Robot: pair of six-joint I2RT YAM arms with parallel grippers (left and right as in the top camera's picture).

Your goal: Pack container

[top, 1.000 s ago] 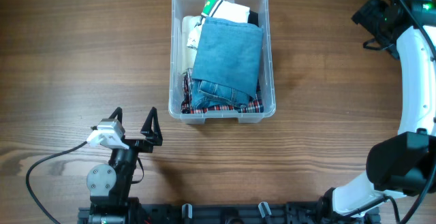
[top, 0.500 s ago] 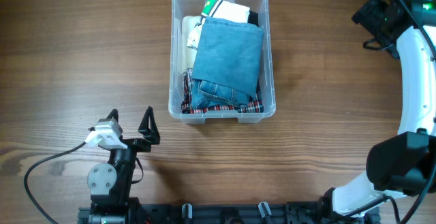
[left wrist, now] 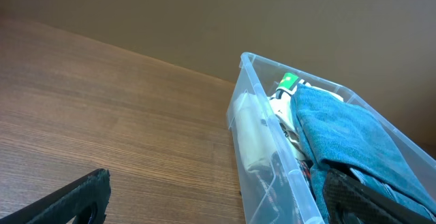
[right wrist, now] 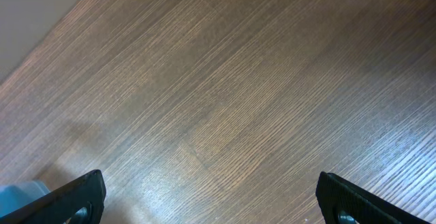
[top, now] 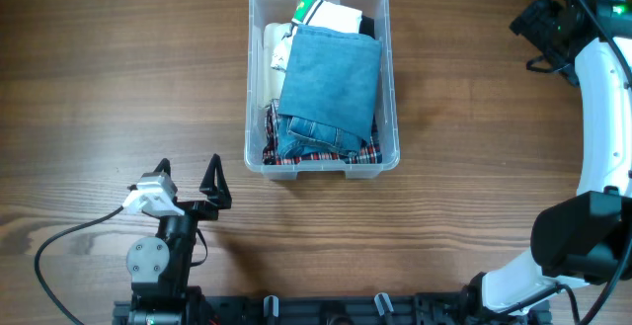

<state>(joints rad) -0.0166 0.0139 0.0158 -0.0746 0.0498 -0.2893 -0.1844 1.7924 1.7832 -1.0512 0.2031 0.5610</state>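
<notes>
L gripper sits close by the robot's base, wide open, holding nothing. Past it, mid table, is the container, full of clothes w/ blue jeans on top, lying within the rim. R gripper, far back, is open & empty too. A bump could spill the jeans or slide the bin.

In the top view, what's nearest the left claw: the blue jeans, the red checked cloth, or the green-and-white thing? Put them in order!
From the left gripper:
1. Red checked cloth, at the box's near end.
2. Blue jeans, on top, in the middle.
3. Green-and-white thing, at the far end.
</notes>
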